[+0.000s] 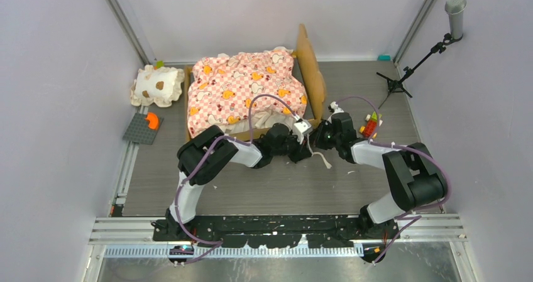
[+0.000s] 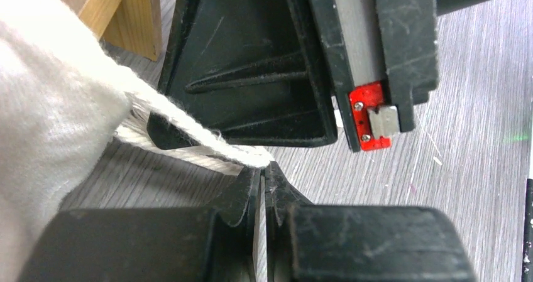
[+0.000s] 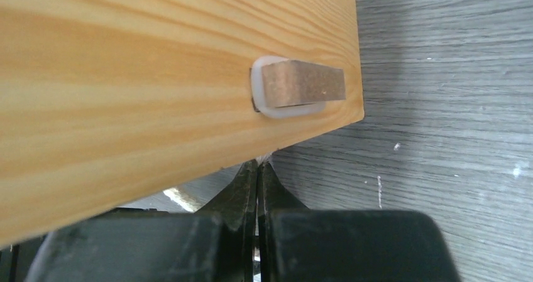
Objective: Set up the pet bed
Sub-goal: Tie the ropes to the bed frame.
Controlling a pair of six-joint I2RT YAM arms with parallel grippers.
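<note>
Now the light-wood, pink-checkered pet bed [image 1: 245, 90] sits at twelve o'clock; the left claw [image 2: 264, 169] pinches a cream cloth cord [image 2: 188, 128], and the right claw [image 3: 259, 167] is pressed together at the bed's five o'clock corner.

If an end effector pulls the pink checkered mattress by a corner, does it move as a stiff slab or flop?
Probably floppy: the pink checkered mattress lies rumpled and sags over the near edge of the bed frame. Likely light: soft fabric. The cream tie, at the closed tips of the left end effector, looks frayed, so tugs might damage it.
</note>
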